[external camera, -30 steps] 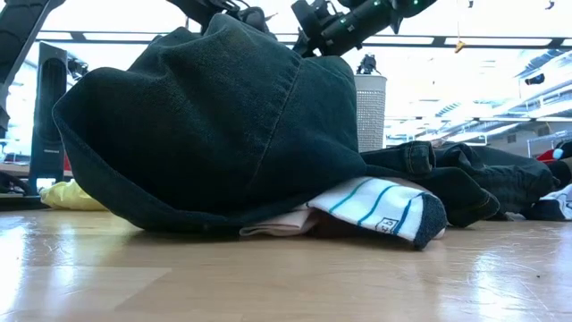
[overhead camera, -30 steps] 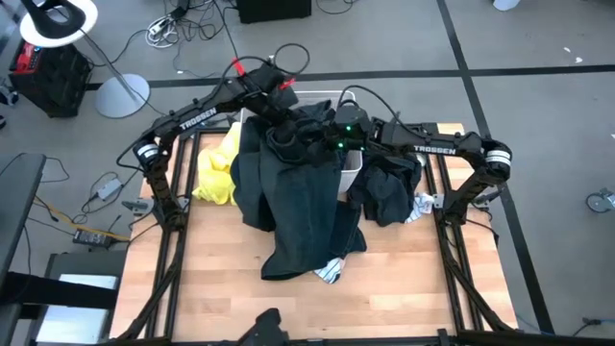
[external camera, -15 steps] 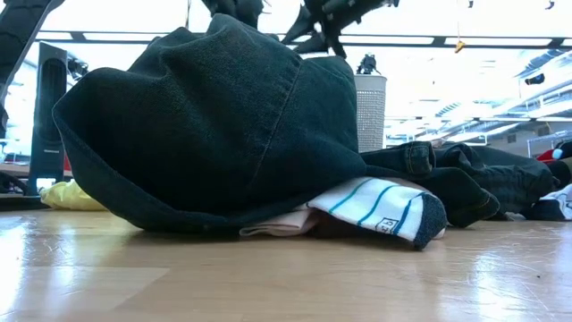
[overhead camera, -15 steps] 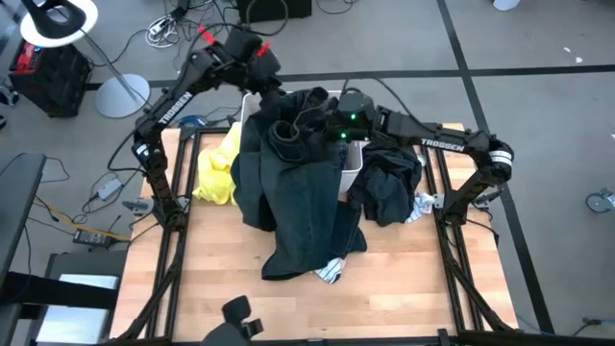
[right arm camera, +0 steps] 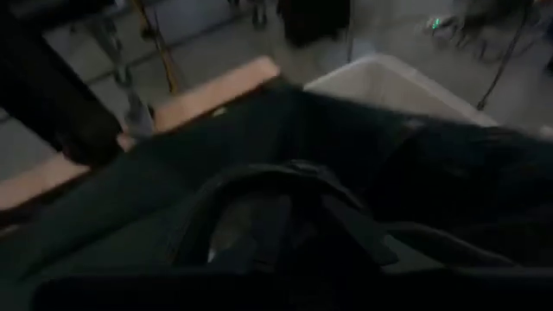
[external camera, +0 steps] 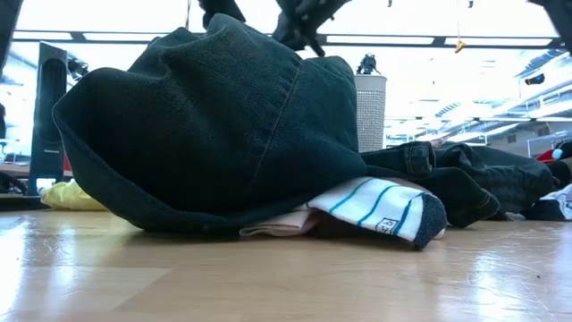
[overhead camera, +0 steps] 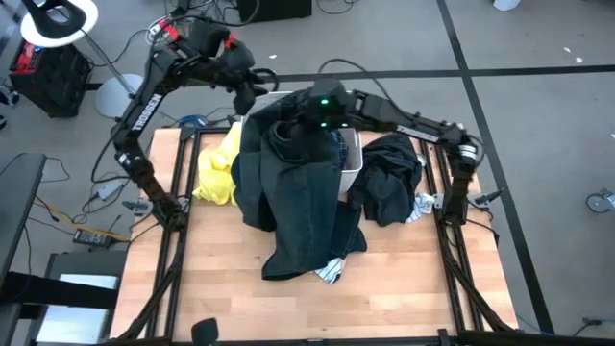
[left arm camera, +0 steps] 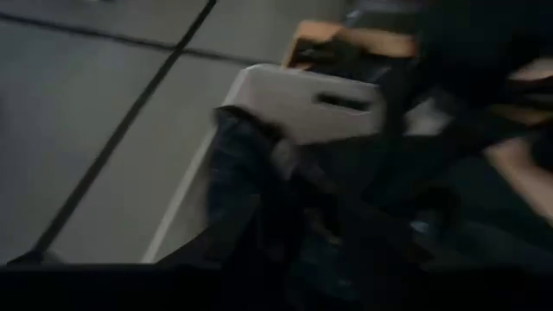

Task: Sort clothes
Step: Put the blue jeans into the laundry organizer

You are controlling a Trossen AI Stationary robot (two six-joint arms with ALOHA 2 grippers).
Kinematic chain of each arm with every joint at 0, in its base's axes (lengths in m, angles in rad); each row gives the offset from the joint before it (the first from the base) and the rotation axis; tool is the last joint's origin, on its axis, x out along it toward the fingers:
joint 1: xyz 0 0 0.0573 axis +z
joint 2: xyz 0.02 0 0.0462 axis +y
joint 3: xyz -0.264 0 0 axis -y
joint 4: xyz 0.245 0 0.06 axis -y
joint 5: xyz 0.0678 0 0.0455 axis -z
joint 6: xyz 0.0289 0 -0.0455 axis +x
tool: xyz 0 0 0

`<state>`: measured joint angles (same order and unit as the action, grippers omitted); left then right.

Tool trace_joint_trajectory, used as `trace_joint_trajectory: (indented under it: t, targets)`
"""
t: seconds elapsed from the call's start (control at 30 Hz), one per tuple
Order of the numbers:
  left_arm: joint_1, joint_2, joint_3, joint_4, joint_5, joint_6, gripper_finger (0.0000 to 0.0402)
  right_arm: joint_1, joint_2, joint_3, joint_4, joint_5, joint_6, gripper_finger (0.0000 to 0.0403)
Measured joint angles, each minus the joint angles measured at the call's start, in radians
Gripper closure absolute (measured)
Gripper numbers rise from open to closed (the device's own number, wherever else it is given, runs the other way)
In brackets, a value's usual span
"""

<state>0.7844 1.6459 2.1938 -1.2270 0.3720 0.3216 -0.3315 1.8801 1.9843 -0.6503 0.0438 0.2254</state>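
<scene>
A big dark green garment (overhead camera: pixel 303 207) (external camera: pixel 206 134) spills out of the white bin (overhead camera: pixel 352 159) onto the table. Its lower edge lies over a white-striped piece (overhead camera: pixel 330 272) (external camera: pixel 384 210) and a pink one (external camera: pixel 277 225). A black garment (overhead camera: pixel 286 135) sits on top of the pile at the bin. On the table left of the pile is a yellow cloth (overhead camera: pixel 216 173). A dark heap (overhead camera: pixel 384 187) lies to the right. My left gripper (overhead camera: pixel 248 94) hangs high beyond the bin's far left corner. My right gripper (overhead camera: pixel 309 120) hovers just over the pile's top.
A small white patterned cloth (overhead camera: pixel 421 205) lies by the table's right edge. Bare wood (overhead camera: pixel 231 288) shows on the table's near half. Cables and a lamp base (overhead camera: pixel 120 94) lie on the floor beyond the far left corner. The bin's rim (right arm camera: pixel 406 82) (left arm camera: pixel 302 104) shows in both wrist views.
My left gripper has risen from the pile's top and swung toward the table's far left, past the bin. My right gripper has gone up and toward the left, over the pile at the bin. The clothes lie as they did.
</scene>
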Motion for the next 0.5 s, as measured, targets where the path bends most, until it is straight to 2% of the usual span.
trace_joint_trajectory:
  t: [0.07,0.17,0.3,0.5]
  targets:
    - [0.007,-0.051,-0.061,0.022,0.039,-0.004,0.0238,-0.002,0.054,0.061,-0.066,-0.015,0.002,0.0369]
    - [0.007,-0.147,-0.195,0.087,0.043,-0.014,0.0238,-0.01,0.12,0.144,-0.123,-0.024,0.01,0.0397]
    - [0.005,-0.32,-0.451,0.272,0.046,-0.084,0.0238,-0.038,0.199,0.204,-0.181,-0.072,0.049,0.0394]
    - [0.005,-0.606,-0.859,0.551,0.038,-0.25,0.0238,-0.074,0.311,0.207,-0.306,-0.127,0.086,0.0399]
